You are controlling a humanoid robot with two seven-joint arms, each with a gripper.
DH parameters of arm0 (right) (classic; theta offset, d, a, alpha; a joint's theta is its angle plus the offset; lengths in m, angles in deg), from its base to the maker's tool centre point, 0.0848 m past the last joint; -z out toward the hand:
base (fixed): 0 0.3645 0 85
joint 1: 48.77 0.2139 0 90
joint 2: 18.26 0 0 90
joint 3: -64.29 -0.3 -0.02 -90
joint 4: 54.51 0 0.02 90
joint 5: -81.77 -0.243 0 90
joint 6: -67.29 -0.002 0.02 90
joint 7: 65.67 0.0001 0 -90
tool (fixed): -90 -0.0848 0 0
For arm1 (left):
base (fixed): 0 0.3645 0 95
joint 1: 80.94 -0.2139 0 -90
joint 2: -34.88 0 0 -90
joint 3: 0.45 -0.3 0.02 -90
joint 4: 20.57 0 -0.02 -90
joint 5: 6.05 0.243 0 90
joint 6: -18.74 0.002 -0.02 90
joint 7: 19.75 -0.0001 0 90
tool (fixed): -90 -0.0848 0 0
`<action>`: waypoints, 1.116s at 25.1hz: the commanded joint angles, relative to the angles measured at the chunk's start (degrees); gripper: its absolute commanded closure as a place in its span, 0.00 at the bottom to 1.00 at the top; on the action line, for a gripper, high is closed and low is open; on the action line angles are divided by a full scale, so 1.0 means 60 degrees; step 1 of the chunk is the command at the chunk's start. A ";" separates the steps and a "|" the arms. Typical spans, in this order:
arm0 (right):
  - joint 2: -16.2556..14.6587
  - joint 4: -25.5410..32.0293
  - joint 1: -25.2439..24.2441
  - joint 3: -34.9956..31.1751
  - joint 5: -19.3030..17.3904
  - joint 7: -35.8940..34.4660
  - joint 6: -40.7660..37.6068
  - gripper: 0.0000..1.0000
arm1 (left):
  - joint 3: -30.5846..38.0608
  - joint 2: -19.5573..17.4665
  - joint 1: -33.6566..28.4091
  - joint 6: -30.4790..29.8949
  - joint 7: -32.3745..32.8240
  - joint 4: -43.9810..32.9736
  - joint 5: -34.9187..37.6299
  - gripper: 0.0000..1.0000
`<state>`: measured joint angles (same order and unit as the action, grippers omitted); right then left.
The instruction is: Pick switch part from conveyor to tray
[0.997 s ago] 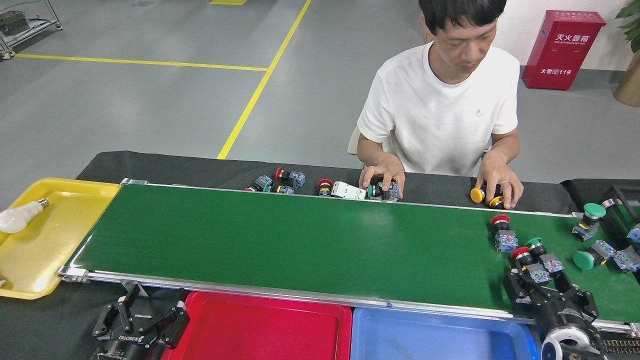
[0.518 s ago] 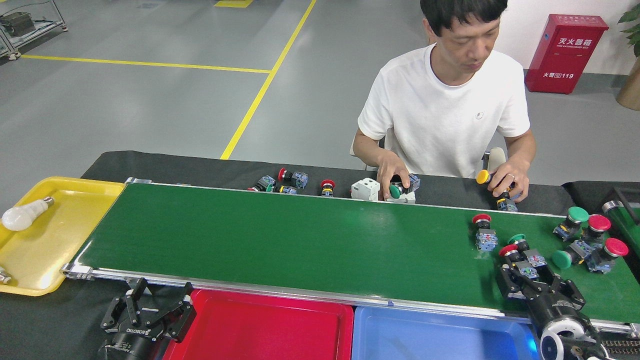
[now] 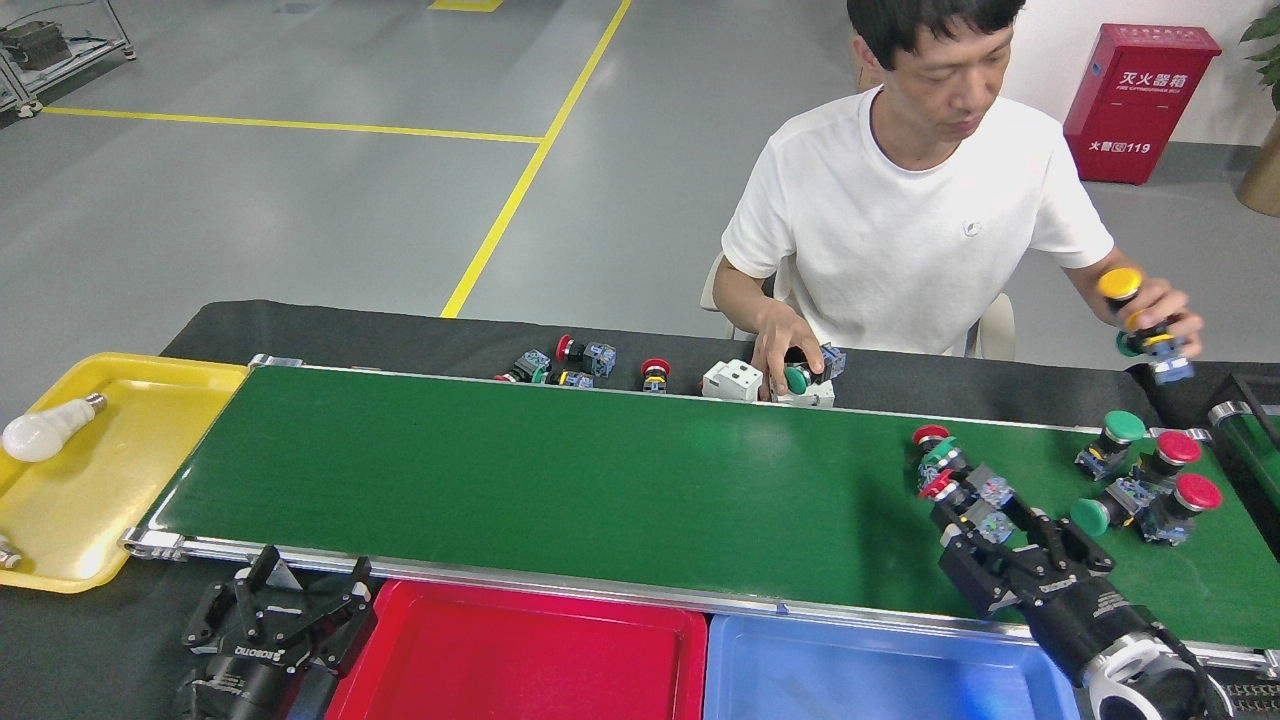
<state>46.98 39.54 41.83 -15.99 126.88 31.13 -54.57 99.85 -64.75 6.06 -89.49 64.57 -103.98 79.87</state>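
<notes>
**Switch parts on conveyor: handling and orientation**

Item: two push-button switch parts (image 3: 952,478) held in the right tool above the conveyor (image 3: 560,480), toward its right end, with a third lying on the belt behind them. Caps red and green; bodies black with blue-grey contact blocks.

Handling (judged): small, rigid plastic, light. Mushroom caps rounded and smooth, likely to slip under a pinch; the squarer contact block or the black barrel offers flatter faces and is the better hold. The two held parts are side by side.

Orientation: two are held in the air, the third lies on the belt; long axis running cap to block, caps toward the upper left, blocks toward the tool. A pinch across that axis suits best.

Right tool: fingers closed on two switches, lifted off the belt.

Left tool (image 3: 290,620): fingers spread, holding nothing, beside the red tray (image 3: 400,650), which shows no parts.

Also present: four more switches (image 3: 1140,470) farther right on the belt; a person's hand (image 3: 1150,310) holding a yellow-capped switch beyond the surface.
</notes>
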 commanded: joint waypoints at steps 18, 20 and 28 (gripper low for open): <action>0.0494 0.0204 0.1130 0.3522 0.0803 -0.0049 0.1780 0.08 | -0.0604 0.0037 0.1100 -0.0008 -0.0108 -0.0088 0.0021 0.00; 0.0494 0.0204 0.1130 0.3507 0.0788 -0.0034 0.1809 0.07 | -0.0633 0.0052 0.1100 -0.0008 -0.0108 -0.0088 0.0021 0.00; 0.0406 0.0190 0.1145 0.1852 0.0788 -0.0137 0.2937 0.06 | -0.0897 0.0067 0.1056 -0.0038 -0.0050 -0.0088 0.0021 0.00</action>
<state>49.90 40.14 47.75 -2.66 131.68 31.13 -39.32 94.65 -64.29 11.90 -89.56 64.19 -103.96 79.88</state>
